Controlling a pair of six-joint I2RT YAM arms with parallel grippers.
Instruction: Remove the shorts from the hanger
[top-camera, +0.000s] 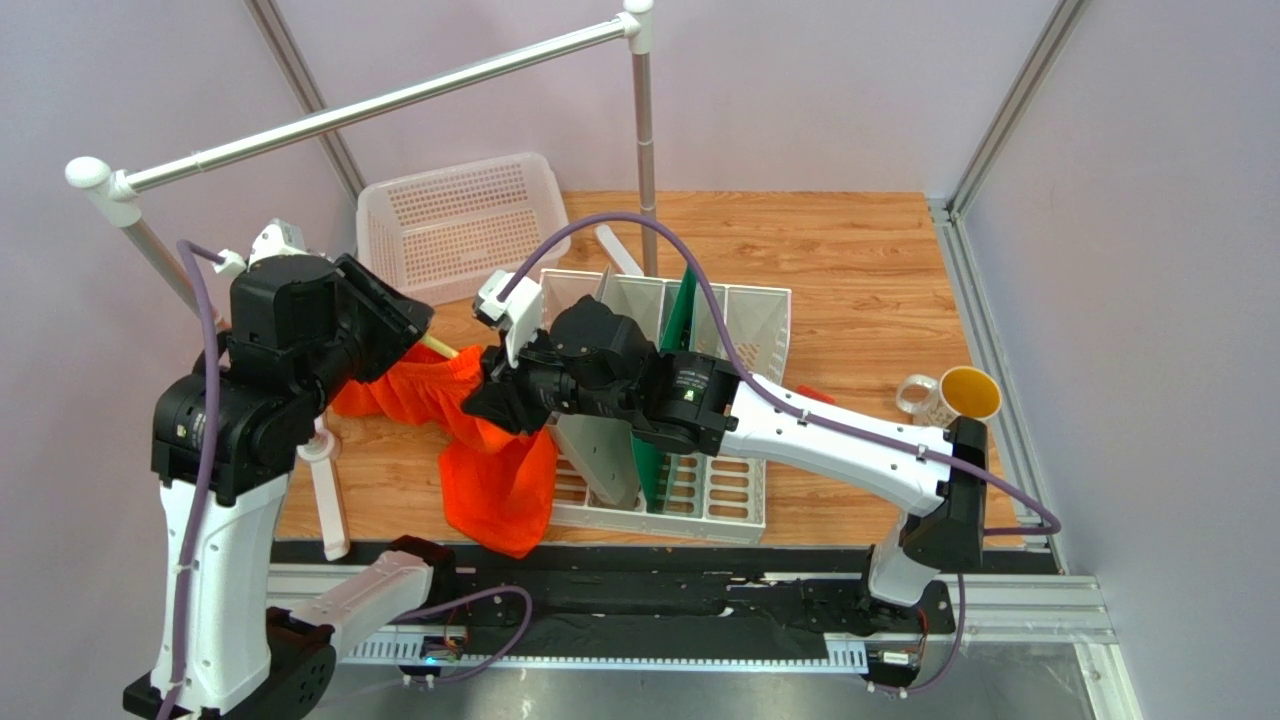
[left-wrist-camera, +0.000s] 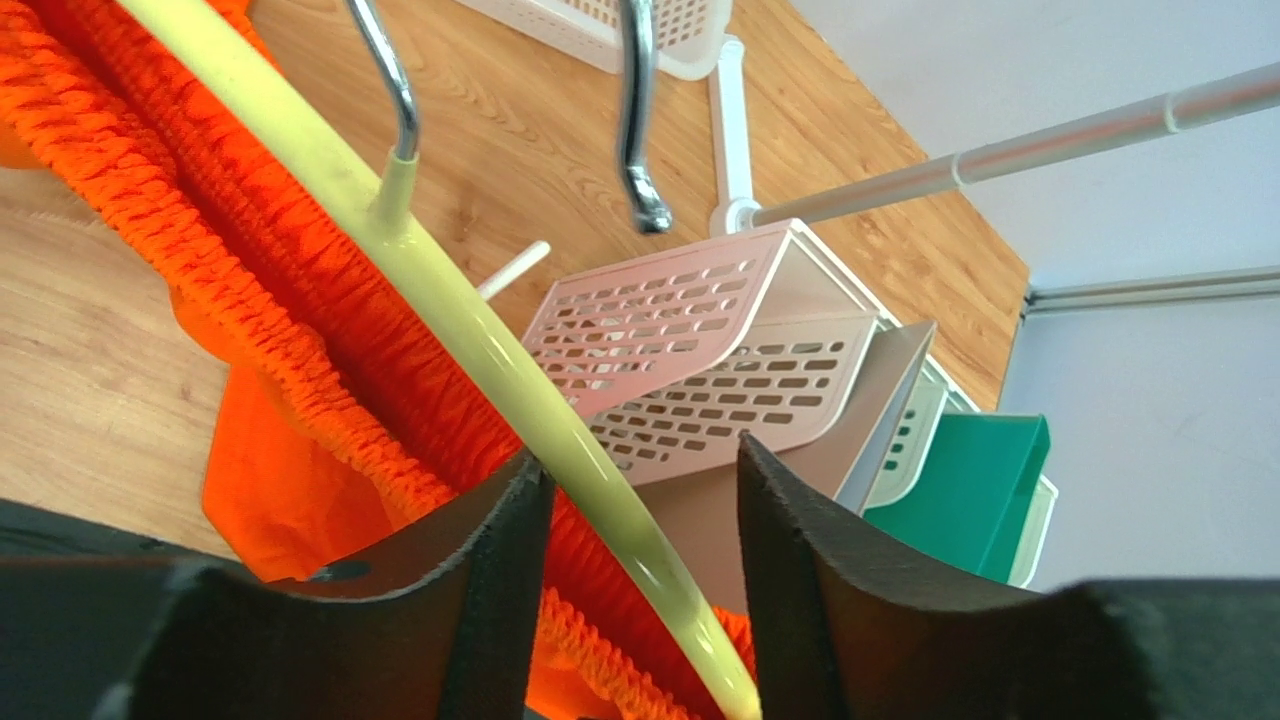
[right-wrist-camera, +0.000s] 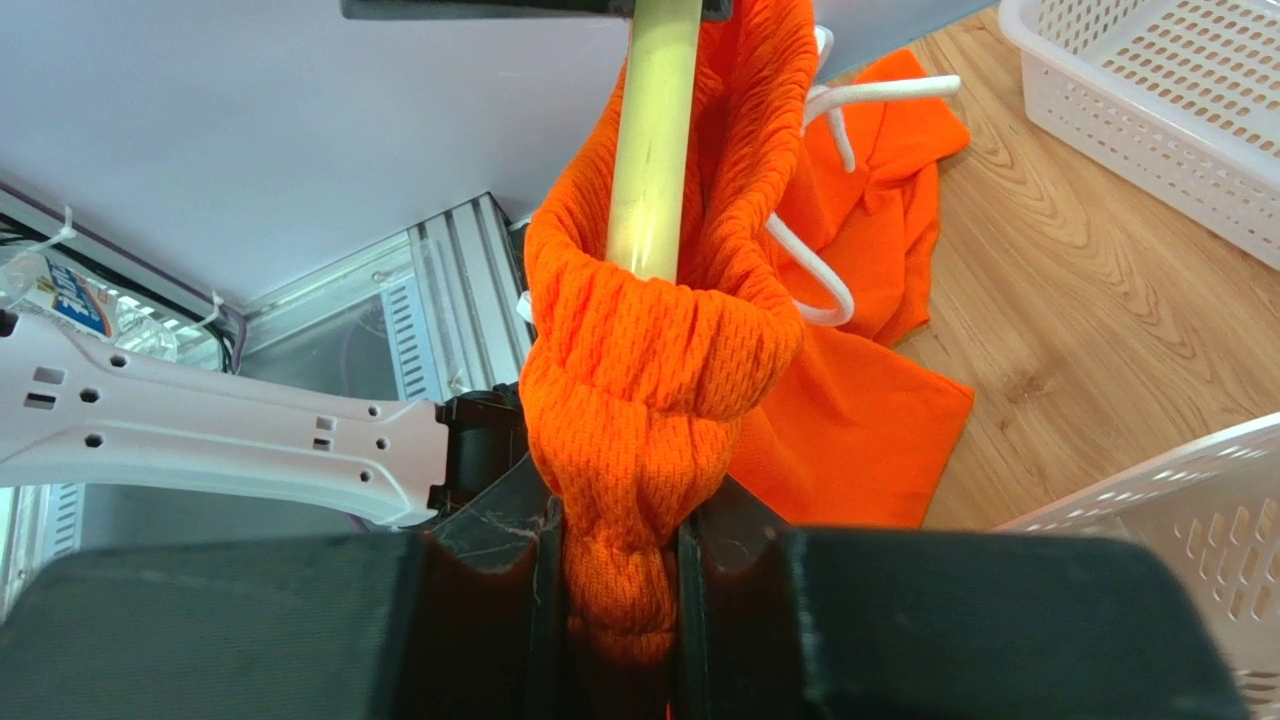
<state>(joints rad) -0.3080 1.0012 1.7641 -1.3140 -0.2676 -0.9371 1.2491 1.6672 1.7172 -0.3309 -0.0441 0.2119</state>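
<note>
right gripper (right-wrist-camera: 613, 528) | jaws clamped on shorts (right-wrist-camera: 661, 360) | hanger (right-wrist-camera: 657, 135) inside shorts

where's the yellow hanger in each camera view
top external: the hanger peeks out left of centre, at the upper edge of the shorts.
left wrist: diagonal from top left to bottom centre, passing through the open left gripper.
right wrist: top centre, running down into bunched fabric.
shared landmark: the shorts, orange in every view.
</note>
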